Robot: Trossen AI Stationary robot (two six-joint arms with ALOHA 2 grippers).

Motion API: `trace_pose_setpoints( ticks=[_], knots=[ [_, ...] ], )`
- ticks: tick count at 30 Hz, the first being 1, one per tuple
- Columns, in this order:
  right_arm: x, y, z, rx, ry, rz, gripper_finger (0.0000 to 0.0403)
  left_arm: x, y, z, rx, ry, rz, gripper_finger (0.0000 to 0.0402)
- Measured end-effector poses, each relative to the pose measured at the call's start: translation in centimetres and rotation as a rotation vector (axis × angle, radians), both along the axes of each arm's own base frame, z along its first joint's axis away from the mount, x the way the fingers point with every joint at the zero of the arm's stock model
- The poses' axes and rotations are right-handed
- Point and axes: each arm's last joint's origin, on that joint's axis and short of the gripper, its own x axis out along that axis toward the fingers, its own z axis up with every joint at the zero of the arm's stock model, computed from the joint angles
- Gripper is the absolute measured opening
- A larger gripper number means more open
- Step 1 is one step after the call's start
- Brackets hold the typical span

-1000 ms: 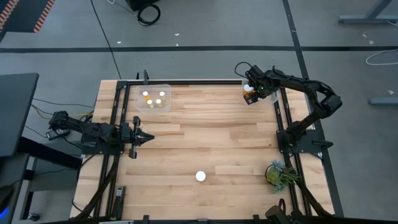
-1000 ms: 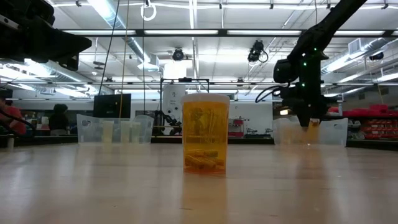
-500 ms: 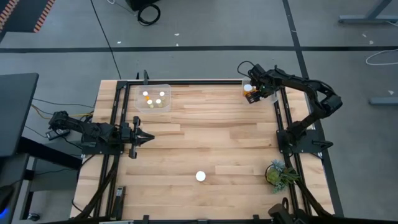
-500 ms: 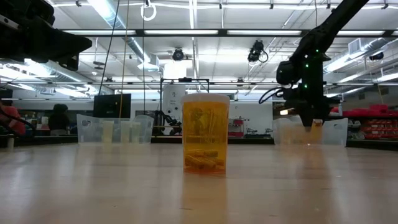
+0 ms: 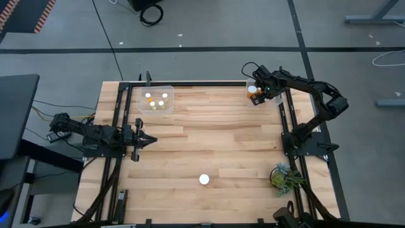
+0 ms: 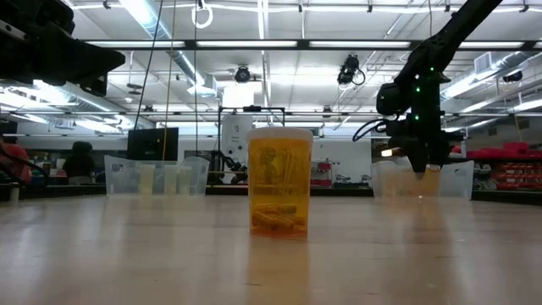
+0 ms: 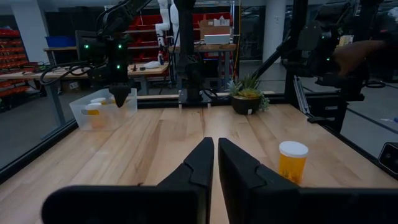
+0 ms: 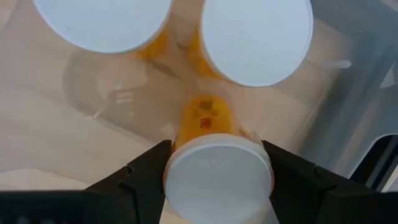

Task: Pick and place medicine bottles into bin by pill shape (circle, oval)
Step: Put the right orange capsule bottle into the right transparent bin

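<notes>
the right pincer (image 8: 214, 163) hangs over the clear bin (image 5: 250, 85) at the bench's (image 5: 209, 145) far right corner, fingers flanking a white-capped bottle (image 8: 217, 174) beside two others there, grip uncertain, while the left pincer (image 7: 215, 163) waits closed.

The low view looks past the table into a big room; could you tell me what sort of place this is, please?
Probably a robotics lab or workshop: long ceiling strip lights, red storage shelving, and workbenches with more equipment behind the table.
</notes>
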Motion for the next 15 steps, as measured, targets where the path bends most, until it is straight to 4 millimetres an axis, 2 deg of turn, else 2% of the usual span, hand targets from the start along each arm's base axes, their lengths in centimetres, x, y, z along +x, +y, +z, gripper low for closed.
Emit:
trace_pose_setpoints(
  ticks=[15],
  knots=[
    [0.18,-0.32,0.64,-0.029,0.015,0.001,0.0252,0.0,0.0,-0.01,0.0,0.0,0.0,0.0023]
  ],
)
